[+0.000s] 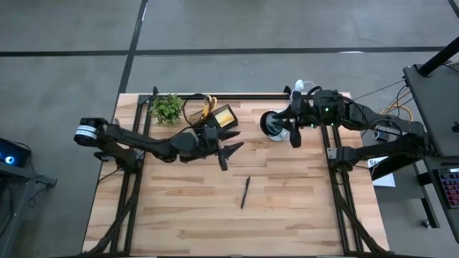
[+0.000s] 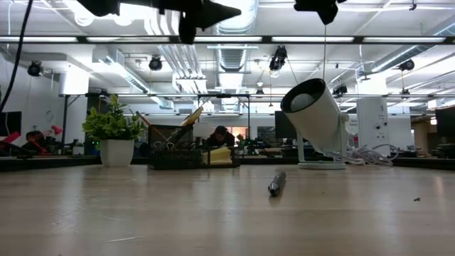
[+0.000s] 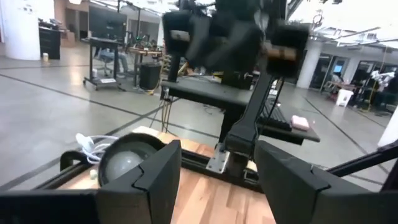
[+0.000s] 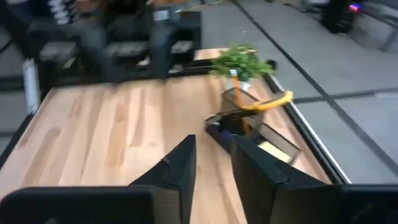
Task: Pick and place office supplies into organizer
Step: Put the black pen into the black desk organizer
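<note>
1. Locate the remaining pen [image 1: 245,192]: it lies alone on the bare wood near the middle of the table [image 1: 301,215], well apart from both arms.
2. Locate the organizer [image 1: 217,117] at the far edge beside the plant [image 1: 166,107]; the scissors [image 4: 268,102] and the sticky notes [image 2: 220,155] already sit in it.
3. Check the left gripper [image 1: 231,152]: its fingers stand wide apart and hold nothing, raised above the table near the organizer.
4. Check the right gripper [image 4: 211,163]: its fingers stand narrowly apart and empty, up beside the tilted white lamp [image 1: 275,125].
5. Use the left gripper for the pen, as it is nearer.
6. Turn the wrist so the fingers straddle the pen across its barrel.
7. Descend straight and close at mid-length, so the pen will likely not tip.
</note>
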{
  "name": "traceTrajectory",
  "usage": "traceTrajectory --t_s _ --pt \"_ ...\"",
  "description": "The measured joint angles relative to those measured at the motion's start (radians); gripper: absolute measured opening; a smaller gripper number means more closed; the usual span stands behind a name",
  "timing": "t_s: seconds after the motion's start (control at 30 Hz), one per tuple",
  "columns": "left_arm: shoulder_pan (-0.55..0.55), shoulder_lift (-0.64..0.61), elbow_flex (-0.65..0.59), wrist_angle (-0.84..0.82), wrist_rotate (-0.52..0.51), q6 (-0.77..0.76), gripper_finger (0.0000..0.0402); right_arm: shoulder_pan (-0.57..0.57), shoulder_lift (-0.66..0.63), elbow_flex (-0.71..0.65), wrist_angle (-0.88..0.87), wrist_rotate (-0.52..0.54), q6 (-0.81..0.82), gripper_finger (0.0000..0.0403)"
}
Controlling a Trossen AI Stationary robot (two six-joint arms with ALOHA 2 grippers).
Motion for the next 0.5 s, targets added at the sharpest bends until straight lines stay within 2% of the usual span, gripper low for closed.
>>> traceTrajectory --t_s 0.13,0.3,0.5 --pt "-0.001 -0.104 -0.014 -0.092 0.000 0.007 0.0161 0.081 0.032 0.000 0.000 -0.006 -0.098 0.0119" --pt "-0.001 -0.245 -0.016 -0.337 0.005 0.000 0.0094 0.169 0.084 0.000 0.017 -0.001 -0.164 0.0167" --pt "-0.002 -0.381 -0.017 -0.486 0.008 0.000 0.0022 0.263 0.154 0.000 0.037 0.001 -0.211 0.0197"
